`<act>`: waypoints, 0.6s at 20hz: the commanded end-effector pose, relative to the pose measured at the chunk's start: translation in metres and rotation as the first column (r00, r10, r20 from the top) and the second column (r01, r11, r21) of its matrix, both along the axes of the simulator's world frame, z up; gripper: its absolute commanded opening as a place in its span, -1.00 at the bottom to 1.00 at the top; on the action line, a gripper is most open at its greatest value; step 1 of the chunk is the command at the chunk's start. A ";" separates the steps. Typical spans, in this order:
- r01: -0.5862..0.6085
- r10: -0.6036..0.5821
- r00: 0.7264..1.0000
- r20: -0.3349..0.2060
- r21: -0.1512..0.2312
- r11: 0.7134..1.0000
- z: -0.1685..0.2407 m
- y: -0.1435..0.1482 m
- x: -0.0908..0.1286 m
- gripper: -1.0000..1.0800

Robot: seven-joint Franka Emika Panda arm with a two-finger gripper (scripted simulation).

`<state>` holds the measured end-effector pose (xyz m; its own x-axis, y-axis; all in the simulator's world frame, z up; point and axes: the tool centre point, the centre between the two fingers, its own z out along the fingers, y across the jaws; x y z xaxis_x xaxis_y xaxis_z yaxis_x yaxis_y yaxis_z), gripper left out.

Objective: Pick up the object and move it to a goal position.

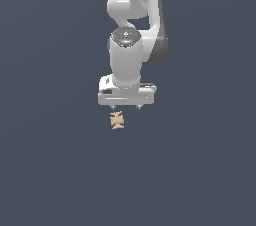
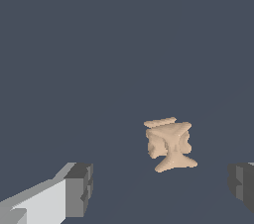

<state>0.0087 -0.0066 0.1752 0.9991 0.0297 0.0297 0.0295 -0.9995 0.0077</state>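
A flat, matte slate-blue tabletop fills the whole frame. My glossy white arm, with its rounded, jointed segments, drops from the upper centre of the exterior view and points straight down. My white jaws with dark grey pads stand wide apart and hold nothing. The tiny peach-tan lumpy object, jagged and knobbly, lies on the tabletop just below my fingertips at the frame's centre; in the wrist view it sits between the pads, untouched.
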 end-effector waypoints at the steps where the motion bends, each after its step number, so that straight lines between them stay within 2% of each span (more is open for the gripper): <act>1: -0.014 0.014 1.000 -0.004 0.000 1.000 -0.009 -0.005 -0.001 0.92; 12: -0.119 0.119 0.993 -0.025 0.004 0.993 -0.069 -0.039 -0.015 0.92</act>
